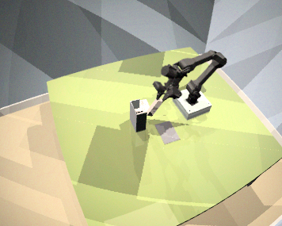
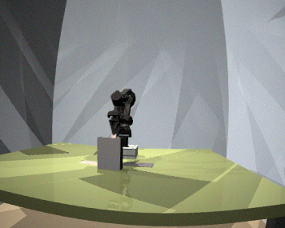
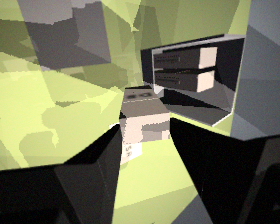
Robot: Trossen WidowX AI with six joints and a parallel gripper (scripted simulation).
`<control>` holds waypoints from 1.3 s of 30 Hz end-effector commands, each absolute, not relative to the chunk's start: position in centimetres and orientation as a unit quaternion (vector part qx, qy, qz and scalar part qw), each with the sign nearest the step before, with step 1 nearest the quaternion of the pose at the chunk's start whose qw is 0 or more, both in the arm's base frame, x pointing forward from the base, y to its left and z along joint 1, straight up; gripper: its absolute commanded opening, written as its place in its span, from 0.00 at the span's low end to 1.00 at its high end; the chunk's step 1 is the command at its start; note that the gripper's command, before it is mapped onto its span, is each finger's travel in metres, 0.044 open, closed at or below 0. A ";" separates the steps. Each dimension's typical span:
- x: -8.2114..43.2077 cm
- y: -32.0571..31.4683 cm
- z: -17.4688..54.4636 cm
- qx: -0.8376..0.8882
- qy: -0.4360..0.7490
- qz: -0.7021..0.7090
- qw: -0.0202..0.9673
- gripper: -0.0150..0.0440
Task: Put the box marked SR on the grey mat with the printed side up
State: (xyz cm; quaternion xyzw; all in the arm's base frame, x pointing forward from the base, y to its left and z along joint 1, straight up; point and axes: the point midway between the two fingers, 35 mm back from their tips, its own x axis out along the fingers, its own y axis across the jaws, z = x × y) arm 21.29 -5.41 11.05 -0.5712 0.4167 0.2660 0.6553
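My gripper [image 3: 144, 125] [image 1: 159, 100] is shut on a pale box [image 3: 145, 107] [image 1: 155, 107], held tilted outside the bin. In the exterior view only a little of this box [image 2: 114, 136] shows above the bin. Dark marks show at its far end in the wrist view; I cannot read a reach code on it. The bin [image 1: 140, 122] [image 2: 110, 154] [image 3: 200, 113] stands upright beside the held box. Two other boxes [image 3: 207, 58] [image 3: 205, 81] are inside it. The grey mat [image 1: 167, 132] [image 2: 140, 165] [image 3: 70, 32] lies flat, with no box on it.
A pale patch [image 2: 90, 162] [image 3: 131, 151] with small marks shows beyond the fingers in the wrist view and near the bin in the exterior view. The arm's white base [image 1: 193, 108] [image 2: 130, 150] stands behind the mat on the green table [image 1: 181, 175].
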 end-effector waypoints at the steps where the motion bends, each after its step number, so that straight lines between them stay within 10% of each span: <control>1: 21.3 -5.4 10.5 -0.571 0.418 0.264 0.656 0.51; 39: 22.2 -5.6 7.8 -0.558 0.433 0.283 0.648 0.66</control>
